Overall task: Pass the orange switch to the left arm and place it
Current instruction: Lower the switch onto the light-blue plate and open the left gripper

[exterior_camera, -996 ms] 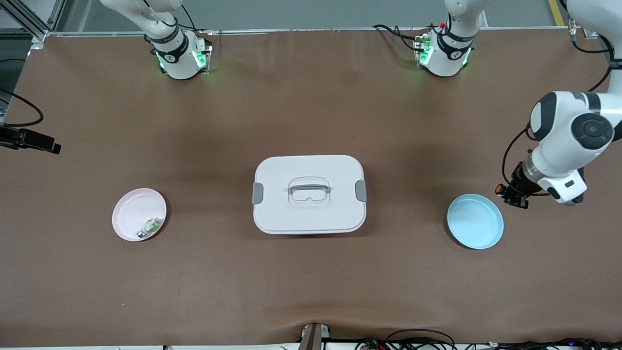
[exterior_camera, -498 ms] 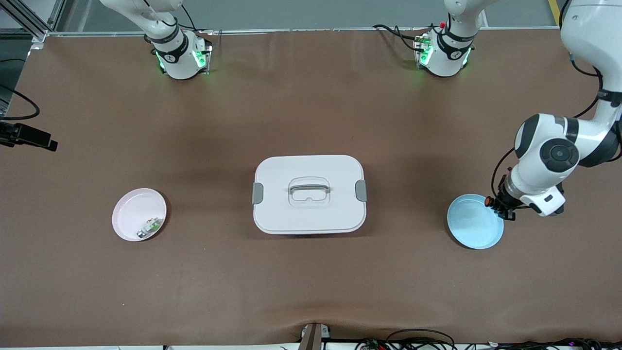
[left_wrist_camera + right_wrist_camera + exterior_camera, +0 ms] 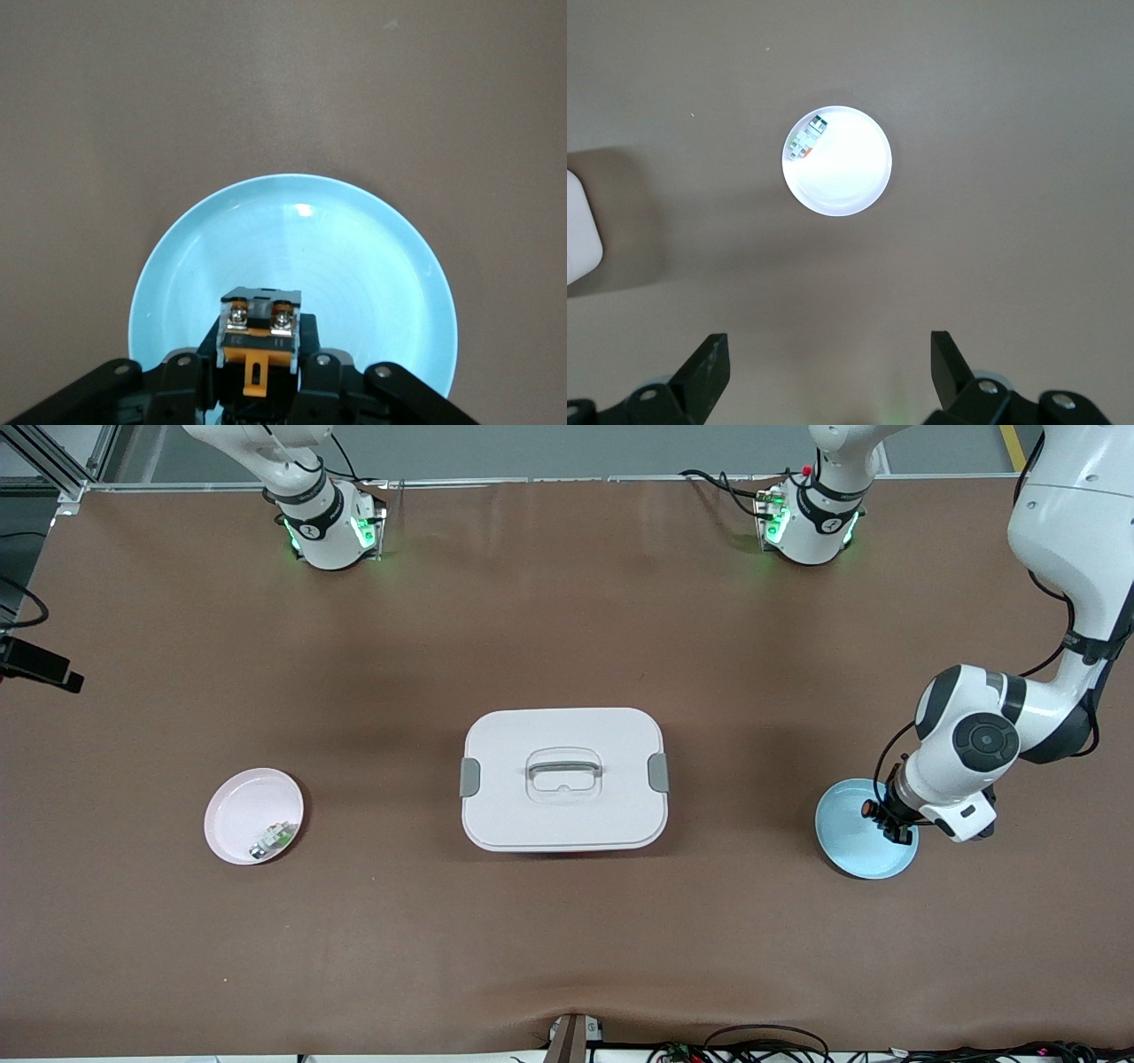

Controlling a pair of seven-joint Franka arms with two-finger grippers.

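Note:
The orange switch (image 3: pixel 260 332), a small black part with an orange end and two silver screws, sits between the fingers of my left gripper (image 3: pixel 260 359), which is shut on it. In the front view the left gripper (image 3: pixel 886 821) holds the switch (image 3: pixel 870 810) low over the blue plate (image 3: pixel 855 849) at the left arm's end of the table. The white box (image 3: pixel 563 779) stands closed at the table's middle, well apart from that gripper. High over the brown table, my right gripper (image 3: pixel 830 354) stands open with nothing in it, and its arm is rising and drawing back.
A pink plate (image 3: pixel 239 806) lies toward the right arm's end of the table and holds a small green-and-silver component (image 3: pixel 273 839). The right wrist view shows that plate (image 3: pixel 850 173) and a corner of the box (image 3: pixel 580 226). Brown table surface surrounds the blue plate (image 3: pixel 354 257).
My left gripper has carried the orange switch from beside the blue plate to over it, and has come lower. The box and the pink plate have not moved.

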